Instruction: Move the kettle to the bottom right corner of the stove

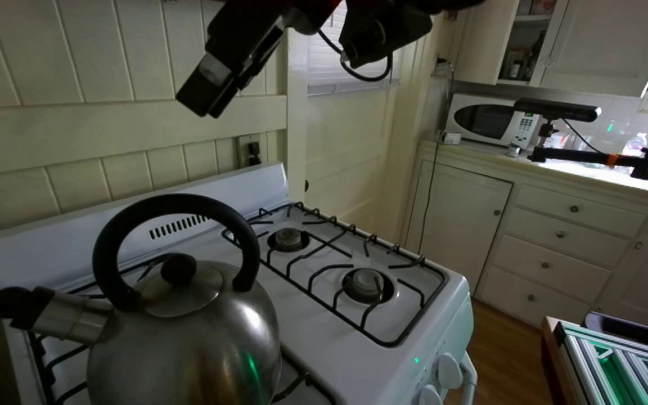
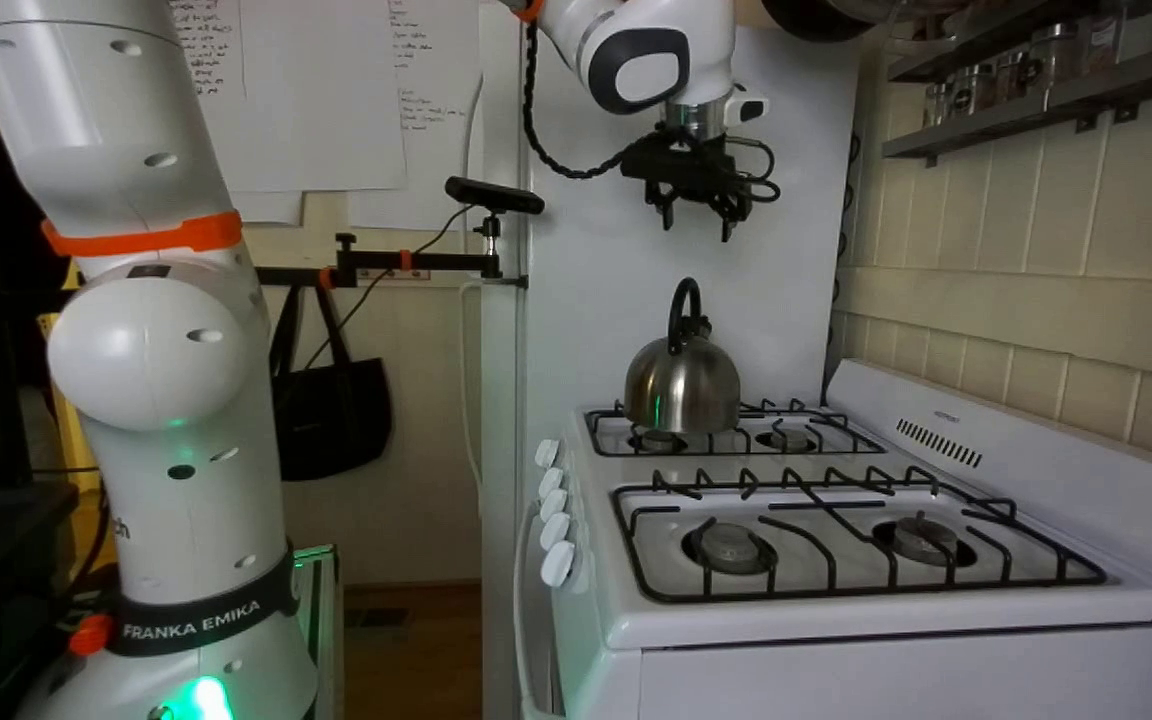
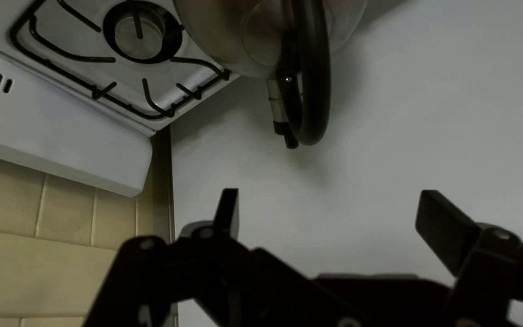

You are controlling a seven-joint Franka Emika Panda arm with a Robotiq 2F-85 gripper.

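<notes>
The steel kettle (image 1: 189, 349) with its black arched handle stands upright on a grate of the white stove (image 1: 324, 354). In an exterior view the kettle (image 2: 681, 390) is on the far grate of the stove (image 2: 786, 665), partly over the burner on the knob side. My gripper (image 2: 696, 232) hangs above the kettle, apart from it, fingers pointing down. In the wrist view the gripper (image 3: 329, 190) is open with nothing between its fingers. The kettle (image 3: 225, 32) and its handle are at the top of that view, and part of the stove (image 3: 71, 131) shows at the left.
A tall white panel (image 2: 786, 210) stands right beside the kettle's end of the stove. The stove's back panel (image 2: 1056, 480) and a wall line the rear. A shelf with jars (image 2: 1046, 100) and a dark pan (image 2: 826, 15) are above. Knobs (image 2: 556, 565) line the front.
</notes>
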